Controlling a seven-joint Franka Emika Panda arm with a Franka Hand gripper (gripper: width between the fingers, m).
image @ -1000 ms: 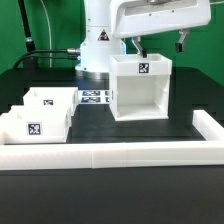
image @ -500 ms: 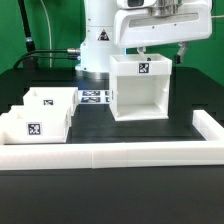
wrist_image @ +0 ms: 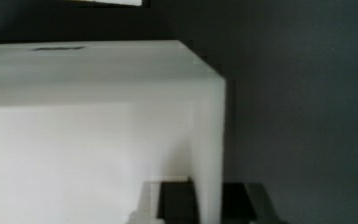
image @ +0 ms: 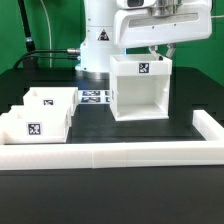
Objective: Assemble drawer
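Note:
The white drawer casing [image: 140,92] stands upright, right of centre in the exterior view, its open front facing the camera and a tag on its top rim. My gripper [image: 161,52] is at the casing's top back right corner. In the wrist view my gripper [wrist_image: 208,205] straddles the casing's thin side wall [wrist_image: 204,140], with a dark finger [wrist_image: 178,203] against each side of it. Two small knobbed trays [image: 47,101] [image: 30,126] with tags sit together at the exterior view's left.
The marker board [image: 95,97] lies flat behind the trays, in front of the robot base [image: 95,45]. A long low white border wall [image: 110,152] runs along the table's front and turns back at the exterior view's right [image: 212,125].
The gripper has come down onto the casing's top rim. Its fingers, wide apart a second ago, have closed in around the side wall. The casing and trays have not moved.

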